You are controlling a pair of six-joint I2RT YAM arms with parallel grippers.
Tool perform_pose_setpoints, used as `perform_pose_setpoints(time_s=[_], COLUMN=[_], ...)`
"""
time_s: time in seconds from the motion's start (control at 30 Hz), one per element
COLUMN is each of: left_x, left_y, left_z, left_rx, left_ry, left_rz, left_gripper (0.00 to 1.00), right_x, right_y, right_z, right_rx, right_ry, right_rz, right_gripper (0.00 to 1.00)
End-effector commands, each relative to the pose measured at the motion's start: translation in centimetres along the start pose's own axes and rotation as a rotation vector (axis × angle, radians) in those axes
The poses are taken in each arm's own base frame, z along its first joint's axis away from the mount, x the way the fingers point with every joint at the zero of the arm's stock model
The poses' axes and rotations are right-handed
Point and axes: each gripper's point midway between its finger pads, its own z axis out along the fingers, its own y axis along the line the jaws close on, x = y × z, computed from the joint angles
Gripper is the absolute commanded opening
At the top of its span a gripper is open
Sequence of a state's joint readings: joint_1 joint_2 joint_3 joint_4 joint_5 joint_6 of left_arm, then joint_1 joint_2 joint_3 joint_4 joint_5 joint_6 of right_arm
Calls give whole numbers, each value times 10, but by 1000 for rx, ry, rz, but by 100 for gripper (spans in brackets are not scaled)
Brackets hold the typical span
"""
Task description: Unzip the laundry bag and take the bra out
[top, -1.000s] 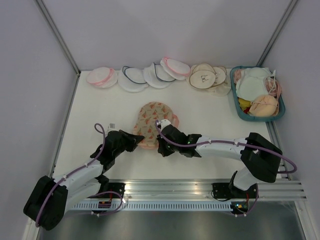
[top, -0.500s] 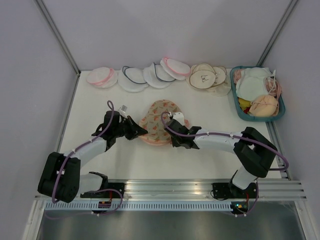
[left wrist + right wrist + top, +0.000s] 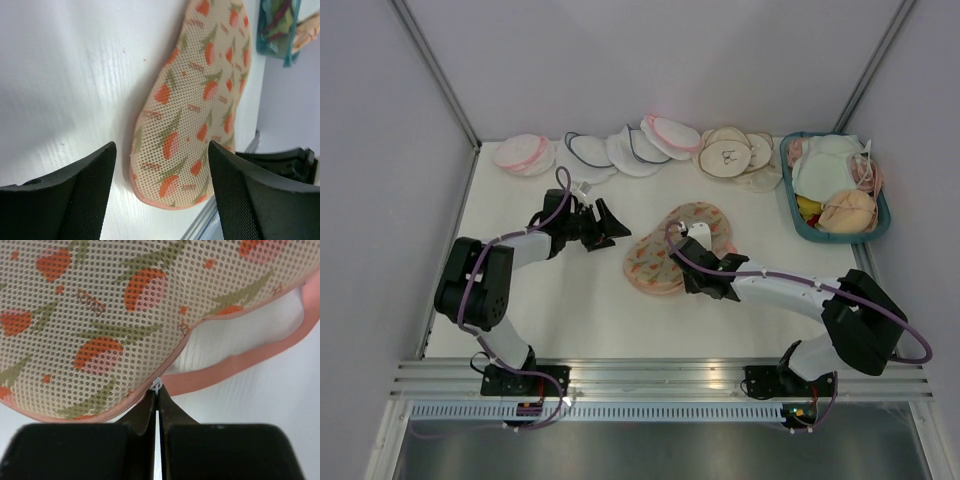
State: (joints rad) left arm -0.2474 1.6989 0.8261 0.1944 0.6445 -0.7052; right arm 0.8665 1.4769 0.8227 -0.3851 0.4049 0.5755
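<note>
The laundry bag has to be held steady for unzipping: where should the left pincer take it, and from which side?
Probably the trimmed rim of the laundry bag facing the left pincer, approached low from the left arm's side. It lies flat, that thin edge points at the open jaws, and the right pincer is shut on the zip pull.

I'm working in a lab test cell: plain pale wall panels (image 3: pixel 620 60) in metal framing (image 3: pixel 438 75) enclose my white table (image 3: pixel 550 320), with an aluminium mounting rail (image 3: pixel 660 375) at six o'clock.

Bare table (image 3: pixel 650 195) between laundry bag (image 3: pixel 665 258) and far pouches (image 3: pixel 610 150)
</note>
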Motion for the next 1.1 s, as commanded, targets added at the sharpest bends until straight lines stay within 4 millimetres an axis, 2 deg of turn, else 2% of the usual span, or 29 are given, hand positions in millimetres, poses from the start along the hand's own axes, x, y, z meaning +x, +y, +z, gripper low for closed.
perform_pose_setpoints(time_s=[0.0, 0.03, 0.1, 0.13, 0.17, 0.2, 0.23, 0.3, 0.33, 0.37, 0.4, 0.43, 0.63, 0.77, 0.93, 1.0, 1.07], left_x=[-36, -32, -22, -1, 4, 14, 35, 52, 55, 69, 74, 83, 95, 92, 90, 97, 94], left_y=[-5, 0, -2, 6, -7, -9, -6, -21, -27, -22, -29, -27, -28, -24, -31, -28, -25], left_z=[-12, -17, -35, -37, -46, -48, -48, -54, -55, -56, -60, -60, -62, -60, -47, -38, -34], left_rx=[-88, -125, -143, -154, -122, -112, -117, -55, -18, -12, 25, 32, 25, 27, 23, 5, 3], left_ry=[-146, -157, -197, -170, -189, -174, -145, -124, -126, -106, -100, -87, -113, -155, -146, -118, -129], left_rz=[17, -10, -80, -120, -145, -157, -203, -218, -225, -297, -312, -369, -454, -501, -505, -510, -513], left_gripper=[78, 78, 78, 78, 79, 79, 79, 79, 79, 79, 79, 79, 80, 80, 80, 80, 76], right_x=[-6, -7, -8, -7, -6, -6, -5, -3, -10, -11, -11, -14, -17, -18, -18, -20, -21], right_y=[0, 2, 10, 21, 29, 40, 68, 95, 111, 123, 129, 136, 155, 163, 171, 173, 176], right_z=[-13, -14, -15, -15, -16, -17, -24, -33, -39, -45, -47, -45, -43, -46, -49, -52, -55], right_rx=[-31, -42, -80, -134, -178, -236, -391, -545, -632, -708, -734, -754, -794, -810, -837, -851, -865], right_ry=[-27, -30, -23, -13, -5, 1, 14, 29, 12, 21, 26, 28, 37, 33, 27, 21, 18], right_rz=[12, 17, 15, 20, 20, 20, 28, 65, 81, 93, 101, 114, 102, 89, 85, 83, 80], right_gripper=[0, 0, 0, 0, 0, 0, 1, 0, 0, 0, 1, 1, 0, 0, 0, 0, 0])
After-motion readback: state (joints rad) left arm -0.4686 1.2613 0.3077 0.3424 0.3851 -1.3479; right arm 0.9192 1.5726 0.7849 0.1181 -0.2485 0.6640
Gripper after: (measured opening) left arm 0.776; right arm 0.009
